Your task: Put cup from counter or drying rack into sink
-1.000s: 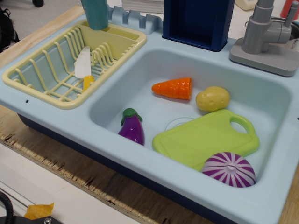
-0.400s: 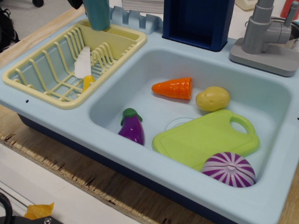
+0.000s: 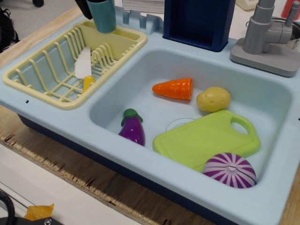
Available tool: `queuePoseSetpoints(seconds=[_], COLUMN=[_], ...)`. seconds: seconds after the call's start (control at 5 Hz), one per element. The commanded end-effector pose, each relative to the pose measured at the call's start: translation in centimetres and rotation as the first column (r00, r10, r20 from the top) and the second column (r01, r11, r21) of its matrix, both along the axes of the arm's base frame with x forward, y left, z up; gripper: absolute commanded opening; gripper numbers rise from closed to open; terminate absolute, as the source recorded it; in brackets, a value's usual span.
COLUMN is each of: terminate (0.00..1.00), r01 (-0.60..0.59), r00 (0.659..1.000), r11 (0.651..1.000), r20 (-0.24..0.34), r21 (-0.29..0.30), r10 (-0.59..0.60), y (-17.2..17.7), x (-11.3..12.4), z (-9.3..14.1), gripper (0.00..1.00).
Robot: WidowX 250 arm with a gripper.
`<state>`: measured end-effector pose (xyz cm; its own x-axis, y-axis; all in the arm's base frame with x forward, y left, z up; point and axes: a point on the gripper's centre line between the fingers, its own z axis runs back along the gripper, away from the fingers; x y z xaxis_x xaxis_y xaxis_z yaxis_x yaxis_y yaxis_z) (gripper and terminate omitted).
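Note:
The teal cup (image 3: 104, 18) stands upright over the small rectangular compartment at the back of the pale yellow drying rack (image 3: 44, 79), at the top edge of the view. My gripper (image 3: 89, 8) is mostly out of frame. One dark finger (image 3: 83, 6) presses against the cup's left side by the rim, and the gripper looks shut on the cup. The sink (image 3: 140, 61) is the large light blue basin to the right of the rack, set in the light blue counter (image 3: 70, 124).
In the sink lie a toy carrot (image 3: 174, 88), potato (image 3: 213, 99), eggplant (image 3: 131, 126), green cutting board (image 3: 206, 138) and purple onion half (image 3: 229, 169). A white knife (image 3: 84, 65) lies in the rack. A grey faucet (image 3: 265, 40) and a dark blue box (image 3: 199, 21) stand behind.
The cup has shifted a little to the right and down, so its rim now shows. The dark finger has come into view on its left.

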<state>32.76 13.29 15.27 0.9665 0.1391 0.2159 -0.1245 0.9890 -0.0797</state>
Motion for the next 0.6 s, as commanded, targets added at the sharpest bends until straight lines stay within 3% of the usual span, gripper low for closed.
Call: queuePoseSetpoints(seconds=[0.0, 0.2, 0.4], terminate=[0.00, 0.00, 0.00], r01=[0.007, 0.025, 0.040], r00=[0.997, 0.995, 0.996], r11=[1.000, 0.996, 0.983], r20=[0.073, 0.103, 0.088], r21=[-0.024, -0.084, -0.178], r10=[-0.006, -0.017, -0.025], y=[-4.0, -7.3, -11.4], x=[-0.7, -1.7, -1.9], z=[3.5, 3.0, 1.7], gripper=[0.00, 0.00, 1.00])
